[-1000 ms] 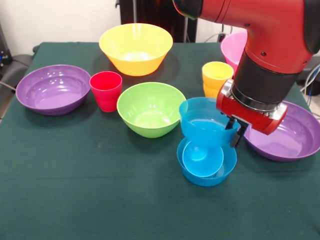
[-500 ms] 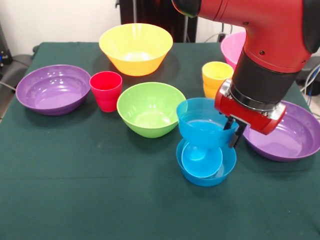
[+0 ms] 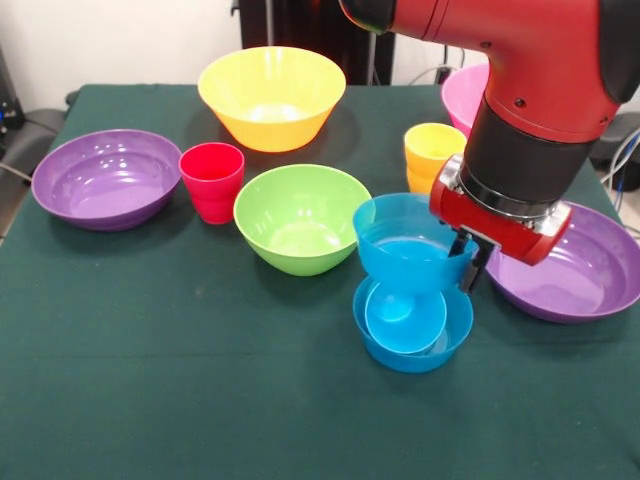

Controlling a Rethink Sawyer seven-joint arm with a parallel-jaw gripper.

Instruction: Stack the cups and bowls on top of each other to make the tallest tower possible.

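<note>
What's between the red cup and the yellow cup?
The green bowl sits between the red cup and yellow cup, seen in the front view.

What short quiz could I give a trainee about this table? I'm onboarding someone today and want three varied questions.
1. True or false: the red cup stands inside the lime green bowl.
2. Which bowl is the gripper at? A) orange-yellow bowl B) upper blue bowl C) left purple bowl
3. Fill in: the upper blue bowl sits above a blue cup in the ____ blue bowl.

Key: 1 false, it stands beside it. 2 B. 3 lower.
</note>
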